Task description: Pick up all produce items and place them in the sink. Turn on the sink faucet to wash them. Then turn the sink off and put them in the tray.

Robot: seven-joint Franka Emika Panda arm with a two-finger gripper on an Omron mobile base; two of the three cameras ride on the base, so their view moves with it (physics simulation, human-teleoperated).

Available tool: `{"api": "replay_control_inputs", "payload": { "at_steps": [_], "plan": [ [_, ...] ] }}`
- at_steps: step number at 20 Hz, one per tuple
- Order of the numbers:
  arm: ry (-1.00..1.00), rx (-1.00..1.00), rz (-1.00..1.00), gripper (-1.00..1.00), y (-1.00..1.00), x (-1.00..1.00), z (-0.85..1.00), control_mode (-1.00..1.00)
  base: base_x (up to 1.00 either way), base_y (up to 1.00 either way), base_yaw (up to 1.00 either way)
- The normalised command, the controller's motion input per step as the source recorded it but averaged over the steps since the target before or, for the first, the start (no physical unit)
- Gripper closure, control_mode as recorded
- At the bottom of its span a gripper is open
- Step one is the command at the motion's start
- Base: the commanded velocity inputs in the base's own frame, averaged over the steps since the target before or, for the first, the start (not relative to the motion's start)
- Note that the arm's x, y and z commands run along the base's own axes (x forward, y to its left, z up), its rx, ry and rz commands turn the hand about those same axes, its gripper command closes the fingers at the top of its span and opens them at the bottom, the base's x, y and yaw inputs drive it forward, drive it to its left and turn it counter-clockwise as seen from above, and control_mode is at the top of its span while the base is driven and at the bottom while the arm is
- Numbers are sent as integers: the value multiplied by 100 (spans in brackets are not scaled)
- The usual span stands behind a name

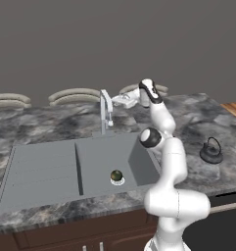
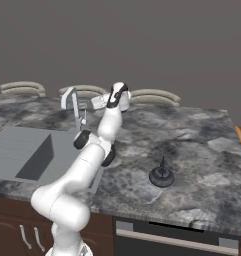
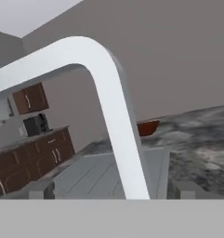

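A small round dark green produce item [image 1: 116, 175] rests on the white drain inside the grey sink [image 1: 41, 171]. The slim silver sink faucet [image 1: 106, 110] stands behind the basin. My gripper [image 1: 120, 101] hovers at the faucet's top, just right of the spout. In the hand view the faucet [image 3: 118, 125] curves up between my two fingertips [image 3: 41, 188], which stand wide apart on either side of it, so my gripper [image 3: 113, 189] is open and holds nothing. The sink [image 3: 90, 174] lies beyond. Far off on the counter lies the red-brown tray [image 3: 148, 127].
A black kettle [image 1: 211, 151] with a loop handle sits on the marble counter right of the sink, also shown as the kettle [image 2: 162, 175]. Beige chair backs [image 1: 73, 94] line the counter's far edge. Brown cabinets [image 3: 34, 153] stand in the distance.
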Motion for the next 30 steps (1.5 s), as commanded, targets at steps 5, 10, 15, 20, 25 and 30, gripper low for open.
{"api": "replay_control_inputs", "payload": {
  "at_steps": [5,10,15,20,25,30],
  "plan": [
    [0,0,-23,-100,-34,-59,4,-100,0,0,0],
    [0,0,-31,-100,-35,-85,0,-100,0,0,0],
    [0,0,-32,-100,-21,-99,0,-100,0,0,0],
    [1,0,-36,-100,-2,-99,0,-100,0,0,0],
    [11,-1,-38,-100,10,-79,0,-100,0,0,0],
    [6,-17,-28,-100,31,-81,-20,-100,0,0,0]
  ]
}}
